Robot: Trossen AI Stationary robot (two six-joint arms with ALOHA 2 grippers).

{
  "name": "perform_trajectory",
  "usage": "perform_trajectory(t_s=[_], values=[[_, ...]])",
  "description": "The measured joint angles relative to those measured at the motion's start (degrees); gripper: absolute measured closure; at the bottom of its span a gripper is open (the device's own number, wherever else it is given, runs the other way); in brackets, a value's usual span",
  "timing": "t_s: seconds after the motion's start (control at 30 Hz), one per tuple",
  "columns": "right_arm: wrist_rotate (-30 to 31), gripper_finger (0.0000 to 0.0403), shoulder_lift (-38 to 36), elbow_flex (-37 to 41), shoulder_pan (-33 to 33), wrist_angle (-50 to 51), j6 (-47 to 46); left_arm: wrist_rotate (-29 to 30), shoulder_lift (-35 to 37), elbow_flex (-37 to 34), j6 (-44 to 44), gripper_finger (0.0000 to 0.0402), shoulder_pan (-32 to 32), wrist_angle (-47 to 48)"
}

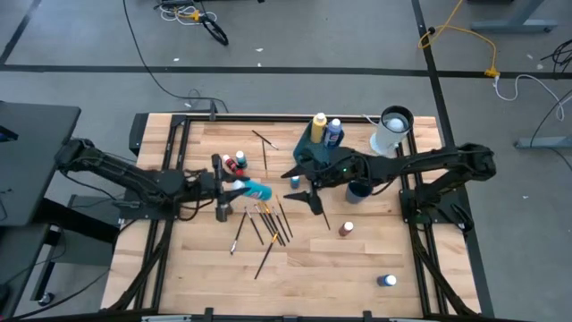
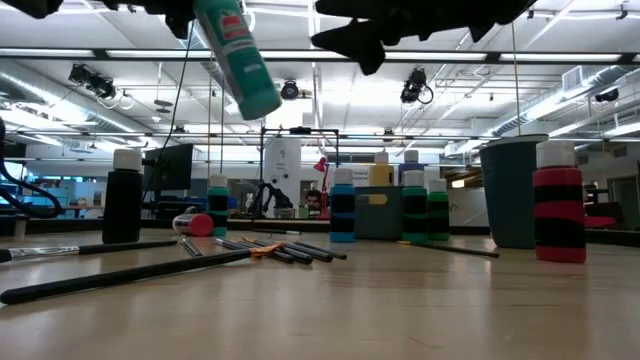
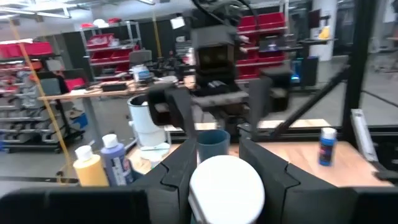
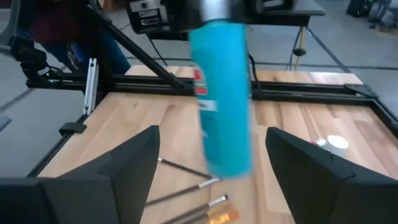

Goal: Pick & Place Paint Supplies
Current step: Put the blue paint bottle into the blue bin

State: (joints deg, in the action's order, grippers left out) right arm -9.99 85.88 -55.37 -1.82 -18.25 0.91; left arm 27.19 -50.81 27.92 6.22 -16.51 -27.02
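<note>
My left gripper (image 1: 223, 188) is shut on a teal paint bottle (image 1: 256, 190) with a white cap, held in the air over the middle of the table. My right gripper (image 1: 302, 188) is open and faces the bottle's free end from the right, a short way off. In the right wrist view the teal bottle (image 4: 221, 93) stands between my open fingers (image 4: 134, 165) but apart from them. Several thin brushes (image 1: 265, 224) lie flat on the wood below. A small red bottle lies on its side. Other small bottles stand upright: yellow (image 1: 319, 123), blue (image 1: 334, 132), brown (image 1: 347, 229), blue (image 1: 386, 281). My left gripper pinches the teal bottle at its white cap end (image 3: 227, 186) between the two fingers (image 3: 180, 165), coming level from the table's left. The bottle runs on along the fingers toward the right gripper. It is lifted clear and tilted, its teal bottom end (image 2: 258, 100) lowest.
A tall white cylinder with a dark top (image 1: 391, 130) stands at the far right. A dark teal cup (image 3: 212, 143) sits under the right arm. Black frame rails (image 1: 170, 224) run along the left and right sides. Bare wood (image 1: 322, 277) lies at the near edge.
</note>
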Motion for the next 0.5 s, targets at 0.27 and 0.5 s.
perform_trajectory(t_s=[0.27, 0.5], values=[[0.0, 0.0103, 6.9, 0.0, 0.0, -9.6, -0.5, -1.0, -6.0, 4.3, -1.2, 0.0283, 3.4, 0.6], [2.0, 0.0103, 9.5, 0.0, 0.0, -13.5, -0.4, -3.0, -11.8, 8.6, -1.4, 0.0284, 5.7, 0.8]])
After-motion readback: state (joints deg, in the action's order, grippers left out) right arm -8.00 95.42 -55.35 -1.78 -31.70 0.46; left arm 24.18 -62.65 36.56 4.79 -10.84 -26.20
